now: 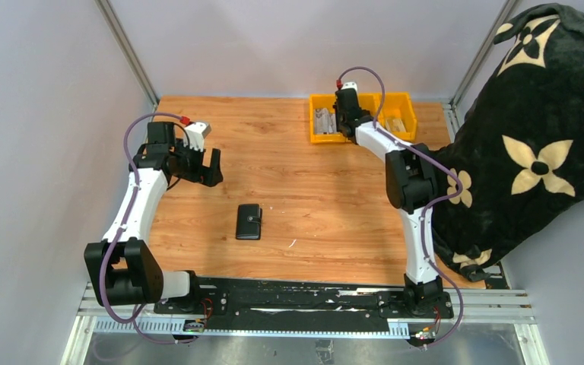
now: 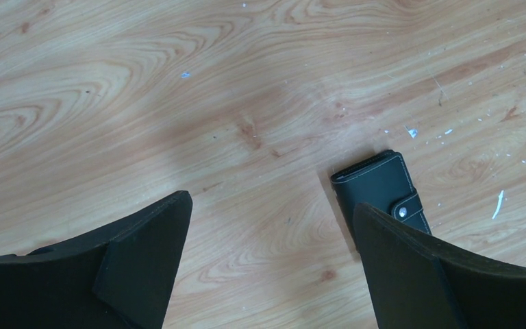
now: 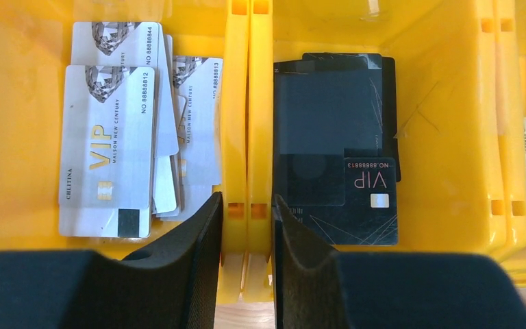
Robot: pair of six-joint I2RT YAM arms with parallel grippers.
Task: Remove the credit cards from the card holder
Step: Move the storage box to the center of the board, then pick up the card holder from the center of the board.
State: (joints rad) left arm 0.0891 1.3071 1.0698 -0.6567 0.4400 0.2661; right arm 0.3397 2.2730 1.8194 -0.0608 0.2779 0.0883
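Card holder [image 1: 249, 222] lies closed and strap snapped on the bench [image 1: 312, 175], front-centre. Left jaws are released wide, near the holder but apart from it. Right jaws are narrow, astride the adjoining walls of two yellow bins [image 3: 236, 103]; cannot tell if clenched. Credit cards [image 3: 109, 137] are heaped in one bin, black cards [image 3: 329, 137] in the next.

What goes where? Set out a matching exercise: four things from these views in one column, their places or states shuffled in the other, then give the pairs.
Things
1. card holder
2. silver cards
3. black cards
4. left gripper

Places or states
A. right of the yellow divider, right wrist view
B. closed, flat on the table
C. open, above bare wood
D. left of the yellow divider, right wrist view

Pairs: 1-B, 2-D, 3-A, 4-C
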